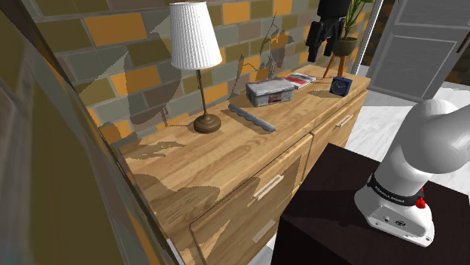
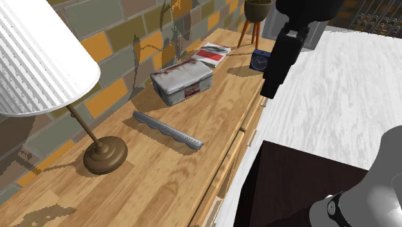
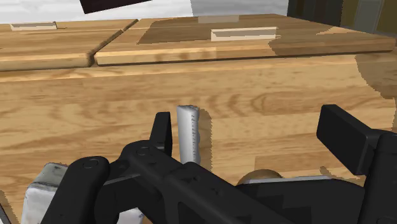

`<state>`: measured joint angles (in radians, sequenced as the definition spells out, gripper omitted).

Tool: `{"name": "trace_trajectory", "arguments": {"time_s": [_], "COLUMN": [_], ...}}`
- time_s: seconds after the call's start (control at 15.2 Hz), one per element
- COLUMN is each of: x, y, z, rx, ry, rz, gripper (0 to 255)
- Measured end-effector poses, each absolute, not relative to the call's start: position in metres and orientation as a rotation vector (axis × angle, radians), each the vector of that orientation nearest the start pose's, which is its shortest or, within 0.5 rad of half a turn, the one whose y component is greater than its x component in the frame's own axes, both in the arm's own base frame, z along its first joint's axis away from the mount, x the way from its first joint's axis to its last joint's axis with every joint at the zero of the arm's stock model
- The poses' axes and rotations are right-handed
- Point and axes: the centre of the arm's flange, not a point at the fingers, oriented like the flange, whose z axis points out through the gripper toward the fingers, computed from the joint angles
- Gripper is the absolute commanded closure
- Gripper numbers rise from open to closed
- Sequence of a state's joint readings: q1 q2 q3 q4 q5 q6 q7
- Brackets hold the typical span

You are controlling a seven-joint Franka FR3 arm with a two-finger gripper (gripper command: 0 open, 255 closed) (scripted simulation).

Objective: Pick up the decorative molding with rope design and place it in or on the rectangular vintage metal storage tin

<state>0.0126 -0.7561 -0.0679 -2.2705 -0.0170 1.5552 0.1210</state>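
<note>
While the hand [image 3: 251, 127] hangs wide open, the molding [image 2: 169, 131] lies apart from the tin [image 2: 181, 80] on bare sideboard top [image 2: 161, 184].

We see a grey molding [image 2: 169, 131] beside the grey, red-marked tin [image 2: 182, 82], on a tan wood-grained sideboard [image 2: 161, 187].

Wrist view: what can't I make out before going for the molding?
- Molding: one end hidden behind the body of the gripper, wrist view.
- Tin: mostly hidden by that body and cut off by the edge, wrist view.
- Tin's lid print: too small to read, shoulder view.
</note>
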Motion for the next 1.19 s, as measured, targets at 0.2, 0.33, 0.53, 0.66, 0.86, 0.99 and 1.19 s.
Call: {"name": "trace_trajectory", "arguments": {"time_s": [0.2, 0.33, 0.53, 0.66, 0.86, 0.99, 1.19], "x": [0.325, 0.343, 0.374, 0.393, 0.422, 0.441, 0.471], "y": [-0.022, -0.021, -0.014, -0.011, -0.004, -0.005, -0.002], "z": [0.608, 0.587, 0.561, 0.543, 0.514, 0.491, 0.461], "rx": [-3.114, -3.135, -3.169, -3.192, -3.226, -3.248, -3.282], "ry": [0.252, 0.258, 0.268, 0.274, 0.284, 0.291, 0.301], "rz": [-0.048, -0.03, -0.004, 0.014, 0.041, 0.06, 0.088], "gripper": [0, 0, 0, 0, 0, 0, 0]}}
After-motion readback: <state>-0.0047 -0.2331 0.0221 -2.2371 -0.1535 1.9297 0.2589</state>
